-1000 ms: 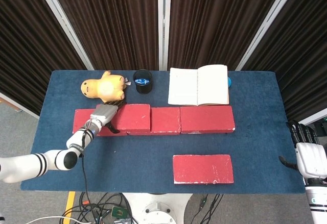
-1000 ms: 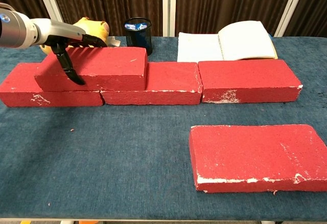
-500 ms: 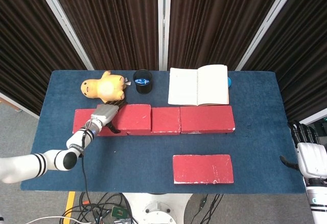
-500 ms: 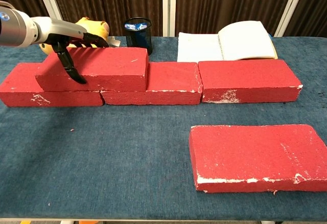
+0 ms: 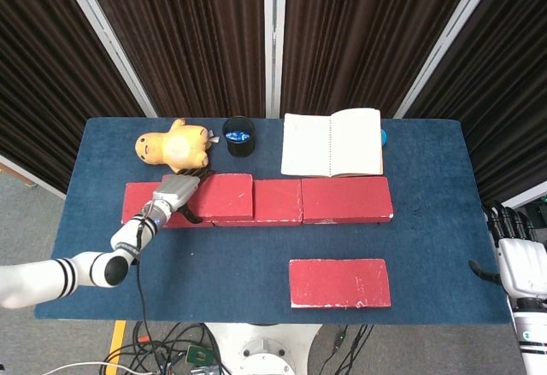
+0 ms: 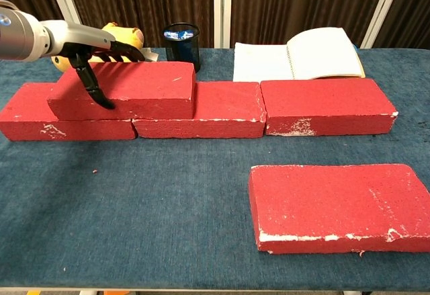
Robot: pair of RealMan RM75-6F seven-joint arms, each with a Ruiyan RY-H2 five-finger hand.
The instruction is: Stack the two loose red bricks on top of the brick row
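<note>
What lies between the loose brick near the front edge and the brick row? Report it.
Only bare blue tablecloth lies between the loose brick and the brick row, plain in the chest view.

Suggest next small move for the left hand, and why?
Probably lift the open left hand clear. The top brick already lies on the row, straddling the seam between the two left bricks, so the placement looks done. The second loose brick lies flat on the table, and the right hand waits off the right edge.

One brick (image 6: 131,88) atop row's (image 6: 201,110) left end
</note>
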